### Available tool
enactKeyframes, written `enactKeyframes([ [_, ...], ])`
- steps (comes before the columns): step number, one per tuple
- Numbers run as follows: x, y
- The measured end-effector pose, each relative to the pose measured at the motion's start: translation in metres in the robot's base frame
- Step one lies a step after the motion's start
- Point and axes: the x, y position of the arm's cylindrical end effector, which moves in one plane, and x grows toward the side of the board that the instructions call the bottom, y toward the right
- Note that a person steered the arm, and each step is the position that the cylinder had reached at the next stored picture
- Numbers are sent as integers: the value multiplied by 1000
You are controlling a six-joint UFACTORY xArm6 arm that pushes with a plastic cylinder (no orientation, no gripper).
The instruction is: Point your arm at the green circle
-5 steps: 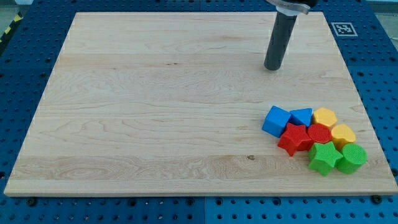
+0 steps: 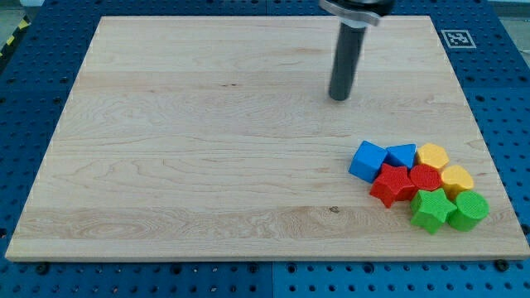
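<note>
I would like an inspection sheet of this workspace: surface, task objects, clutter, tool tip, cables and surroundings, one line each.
Surface: pale wooden board, flat, with grain lines and one small dark knot at the view's lower middle.
Job's things: green circle at the view's bottom right, last in the cluster, touching the green star.
Clutter: blue cube, second blue block, red star, red circle, two yellow blocks, all packed together.
Grippers: none; my tip rests on the board, apart from the blocks, toward the view's top and left of them.
Cables: nothing seen.
Surroundings: blue perforated table; a black-and-white marker tag at the view's top right.
</note>
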Motion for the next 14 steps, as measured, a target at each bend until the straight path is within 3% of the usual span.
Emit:
enactKeyframes([
  [1,26,20],
  [4,83,-108],
  [6,205,-77],
  [7,225,-52],
  [10,225,-32],
  [11,225,-12],
  [12,225,54],
  [14,225,62],
])
